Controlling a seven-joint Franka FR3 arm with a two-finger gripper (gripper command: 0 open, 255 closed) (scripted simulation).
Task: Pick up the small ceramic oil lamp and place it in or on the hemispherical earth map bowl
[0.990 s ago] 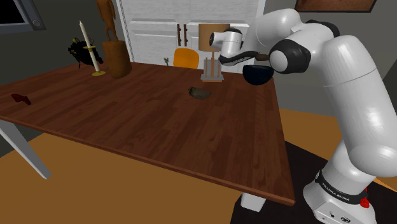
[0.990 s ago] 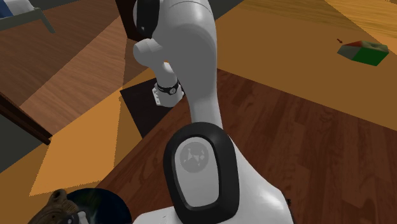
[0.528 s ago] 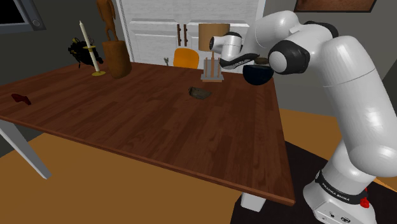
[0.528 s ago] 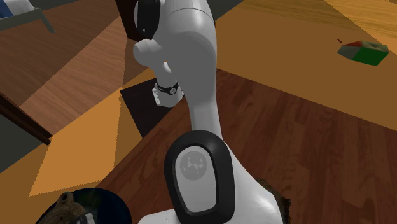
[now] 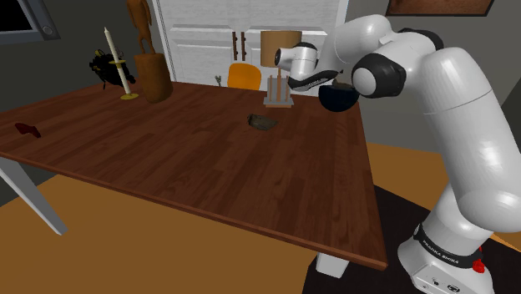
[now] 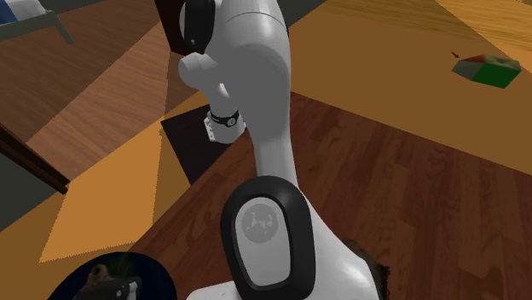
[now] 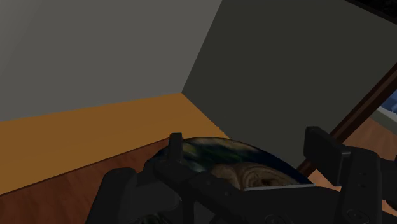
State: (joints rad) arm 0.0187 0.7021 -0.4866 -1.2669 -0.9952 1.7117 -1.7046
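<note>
The work surface is a dark wooden table [image 5: 192, 159] in a room with white cabinet doors [image 5: 209, 38] behind it and an orange-brown floor below. At the table's far corner, on the shoulder view's right, sits the dark hemispherical bowl [image 5: 338, 100], with my arm's white wrist just over it.

From the second exterior view I look down into that bowl, and the small brown oil lamp [image 6: 111, 285] lies inside it, below the rim, against the blue map-printed interior. The wrist view shows the same: the lamp's ridged brown top rests in the bowl between the black fingers [image 7: 174, 147] of the gripper [image 7: 247, 147]. The fingers stand spread wide, one on each side of the lamp, and as far as I can see neither touches it. The lamp is not held.

Elsewhere on the table, a lumpy brown object [image 5: 263, 122] lies near the middle, well apart from the bowl. A wooden-based table lamp with a brown shade [image 5: 279, 71] stands just beside the bowl on the shoulder view's left. At the far left end are a tall brown jar [image 5: 153, 77], whose inside I cannot see, and a white candle in a brass holder [image 5: 123, 67] just beside it. A small dark red thing [image 5: 27, 129] lies near the left edge. An orange chair back [image 5: 245, 77] shows behind the table.
</note>
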